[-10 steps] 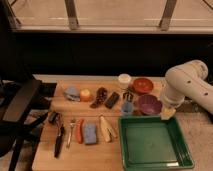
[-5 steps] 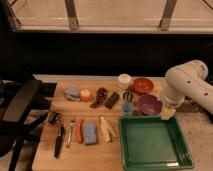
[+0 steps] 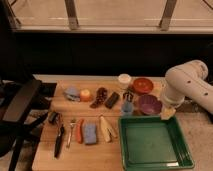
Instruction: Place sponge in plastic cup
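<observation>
The sponge is a flat light-blue pad lying on the wooden table at the front, between an orange stick and a pale banana-like piece. The plastic cup is small and pale blue. It stands upright left of the purple bowl. My white arm comes in from the right. Its gripper hangs at the arm's lower end, right of the purple bowl, far from the sponge and holding nothing that I can see.
A green tray sits at the front right. A fork and a black-handled tool lie left of the sponge. Behind are a grey-blue lump, an orange ball, a white cup and a red bowl. A black chair stands at the left.
</observation>
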You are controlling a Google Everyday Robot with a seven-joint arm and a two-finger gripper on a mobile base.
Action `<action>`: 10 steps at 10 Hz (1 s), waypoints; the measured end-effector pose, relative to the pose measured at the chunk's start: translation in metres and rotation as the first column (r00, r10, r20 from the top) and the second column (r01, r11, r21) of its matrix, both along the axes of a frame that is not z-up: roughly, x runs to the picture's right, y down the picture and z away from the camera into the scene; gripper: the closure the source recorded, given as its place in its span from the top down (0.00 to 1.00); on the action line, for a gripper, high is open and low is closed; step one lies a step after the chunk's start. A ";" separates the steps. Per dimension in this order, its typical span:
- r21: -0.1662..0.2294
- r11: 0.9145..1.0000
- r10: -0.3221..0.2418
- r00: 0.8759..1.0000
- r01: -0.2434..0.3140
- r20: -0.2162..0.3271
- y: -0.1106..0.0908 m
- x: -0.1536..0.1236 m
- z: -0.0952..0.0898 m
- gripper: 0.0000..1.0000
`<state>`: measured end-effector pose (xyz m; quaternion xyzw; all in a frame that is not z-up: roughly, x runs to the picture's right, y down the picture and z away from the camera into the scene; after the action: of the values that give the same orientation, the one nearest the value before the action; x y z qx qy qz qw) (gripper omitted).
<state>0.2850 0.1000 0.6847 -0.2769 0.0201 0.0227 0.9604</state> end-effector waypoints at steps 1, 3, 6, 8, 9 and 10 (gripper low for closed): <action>0.000 1.000 0.000 1.000 0.000 0.000 0.000 0.000 0.000 0.65; 0.000 1.000 0.000 1.000 0.000 0.000 0.000 0.000 0.000 0.65; 0.006 0.999 -0.043 0.999 0.043 -0.003 -0.007 -0.002 0.000 0.65; 0.002 0.988 -0.153 0.987 0.153 0.052 -0.015 -0.029 0.001 0.65; -0.002 0.982 -0.190 0.979 0.191 0.074 -0.016 -0.042 0.001 0.65; -0.002 0.973 -0.230 0.966 0.232 0.115 -0.018 -0.069 0.003 0.65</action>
<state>0.2162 0.0818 0.6874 -0.2811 -0.0025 -0.1054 0.9539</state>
